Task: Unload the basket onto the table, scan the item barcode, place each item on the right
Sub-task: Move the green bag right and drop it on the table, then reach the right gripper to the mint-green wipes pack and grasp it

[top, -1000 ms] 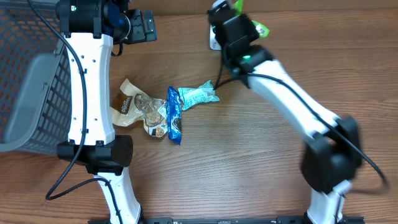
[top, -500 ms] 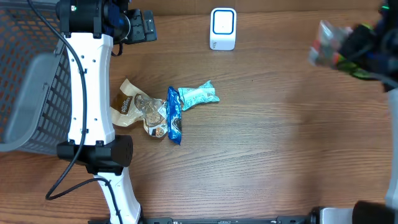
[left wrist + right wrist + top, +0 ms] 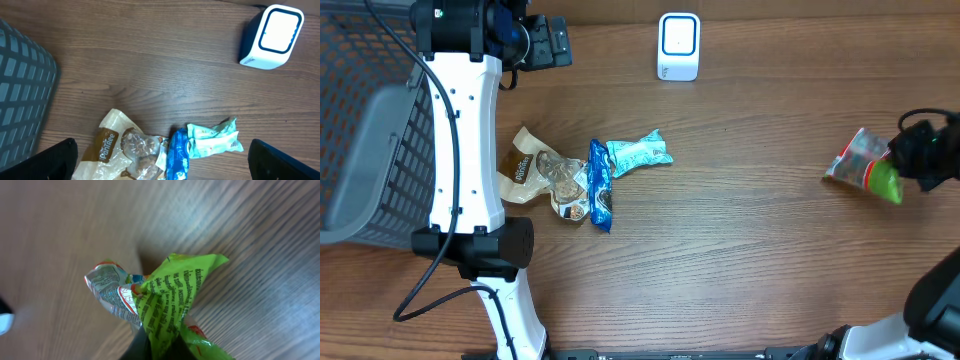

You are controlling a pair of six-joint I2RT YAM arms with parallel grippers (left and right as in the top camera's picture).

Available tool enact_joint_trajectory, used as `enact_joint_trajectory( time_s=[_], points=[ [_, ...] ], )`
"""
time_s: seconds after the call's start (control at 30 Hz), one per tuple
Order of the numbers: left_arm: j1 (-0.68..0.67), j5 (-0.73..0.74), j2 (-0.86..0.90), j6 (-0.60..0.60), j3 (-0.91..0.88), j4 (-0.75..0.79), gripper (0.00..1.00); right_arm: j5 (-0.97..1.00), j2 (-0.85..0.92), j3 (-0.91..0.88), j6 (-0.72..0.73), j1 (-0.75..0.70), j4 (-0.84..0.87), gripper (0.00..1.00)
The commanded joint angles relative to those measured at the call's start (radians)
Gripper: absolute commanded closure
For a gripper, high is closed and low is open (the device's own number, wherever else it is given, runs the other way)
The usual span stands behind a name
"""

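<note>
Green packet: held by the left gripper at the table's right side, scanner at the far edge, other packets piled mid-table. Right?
One thing is off. The green packet is held by the right gripper, not the left, as the overhead view shows. The left gripper is open with nothing in it. The rest holds: the packet is at the table's right side, the scanner is at the far edge, and the other packets are piled mid-table.

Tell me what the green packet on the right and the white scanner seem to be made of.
The green packet: thin printed plastic film, apparently glossy; it crumples into sharp creases with pale highlights. The scanner: probably hard moulded plastic, smooth white shell with rounded corners and a shinier front panel.
</note>
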Motion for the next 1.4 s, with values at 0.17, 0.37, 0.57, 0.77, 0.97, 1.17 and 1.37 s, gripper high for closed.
enact_joint_trajectory(
  time_s=[0.17, 0.37, 0.57, 0.77, 0.97, 1.17, 1.37],
  points=[
    [-0.001, -0.006, 0.000, 0.001, 0.011, 0.000, 0.00, -0.111, 0.016, 0.031, -0.040, -0.013, -0.009, 0.38],
    [-0.001, -0.006, 0.000, 0.001, 0.011, 0.000, 0.00, -0.326, -0.020, 0.199, -0.171, 0.034, -0.130, 0.35],
    [-0.001, -0.006, 0.000, 0.001, 0.011, 0.000, 0.00, -0.330, -0.027, 0.224, -0.187, 0.225, -0.114, 0.25],
    [-0.001, -0.006, 0.000, 0.001, 0.011, 0.000, 0.00, -0.241, -0.027, 0.224, -0.185, 0.396, -0.080, 0.24],
    [-0.001, -0.006, 0.000, 0.001, 0.011, 0.000, 0.00, -0.180, -0.011, 0.224, -0.118, 0.557, 0.010, 0.26],
    [-0.001, -0.006, 0.000, 0.001, 0.011, 0.000, 0.00, -0.167, 0.059, 0.223, -0.095, 0.686, 0.093, 0.27],
    [-0.001, -0.006, 0.000, 0.001, 0.011, 0.000, 0.00, -0.193, 0.149, 0.223, 0.008, 0.733, 0.117, 0.25]
  ],
)
